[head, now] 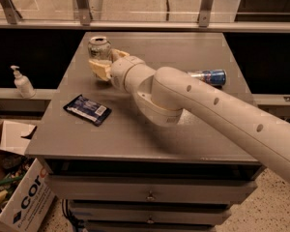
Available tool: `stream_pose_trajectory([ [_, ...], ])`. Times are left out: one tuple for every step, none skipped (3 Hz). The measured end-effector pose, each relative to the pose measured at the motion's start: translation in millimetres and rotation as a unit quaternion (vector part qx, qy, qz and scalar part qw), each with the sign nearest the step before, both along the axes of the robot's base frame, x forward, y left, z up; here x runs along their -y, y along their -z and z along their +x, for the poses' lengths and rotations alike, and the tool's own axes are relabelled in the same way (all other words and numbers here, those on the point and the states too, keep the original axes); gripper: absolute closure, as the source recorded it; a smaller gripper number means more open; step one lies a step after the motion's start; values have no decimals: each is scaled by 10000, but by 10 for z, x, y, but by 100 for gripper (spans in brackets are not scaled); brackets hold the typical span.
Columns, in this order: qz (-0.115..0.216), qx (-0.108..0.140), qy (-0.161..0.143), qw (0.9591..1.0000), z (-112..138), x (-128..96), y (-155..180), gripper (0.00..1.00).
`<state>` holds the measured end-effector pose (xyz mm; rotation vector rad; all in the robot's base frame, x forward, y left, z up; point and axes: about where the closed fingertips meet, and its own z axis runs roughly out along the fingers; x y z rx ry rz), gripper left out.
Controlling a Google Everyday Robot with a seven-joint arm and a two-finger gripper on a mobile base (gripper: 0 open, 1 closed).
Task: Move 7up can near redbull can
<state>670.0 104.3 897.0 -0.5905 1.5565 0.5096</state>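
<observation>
The 7up can [99,49], silver-white with an open top, stands upright at the far left of the grey table [135,134]. My gripper [108,65] is shut on its lower half, with one tan finger [99,70] in front of the can and the other to its right. The redbull can [211,76], slim, blue and silver, lies on its side at the table's right edge. My white arm, which crosses the table from the lower right, covers its left end. About a third of the table's width separates the two cans.
A dark blue snack bag [87,109] lies flat on the left front of the table. A white pump bottle [21,82] stands on a ledge to the left. A cardboard box [17,197] sits on the floor at the lower left. Drawers front the table below.
</observation>
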Motion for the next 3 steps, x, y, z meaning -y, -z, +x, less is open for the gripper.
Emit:
stream_pose_trajectory([
  [-197, 104, -81, 9997, -50, 105, 1, 100],
  [-377, 191, -115, 9990, -145, 399, 8, 100],
  [-451, 188, -112, 9987, -212, 740, 37, 100],
])
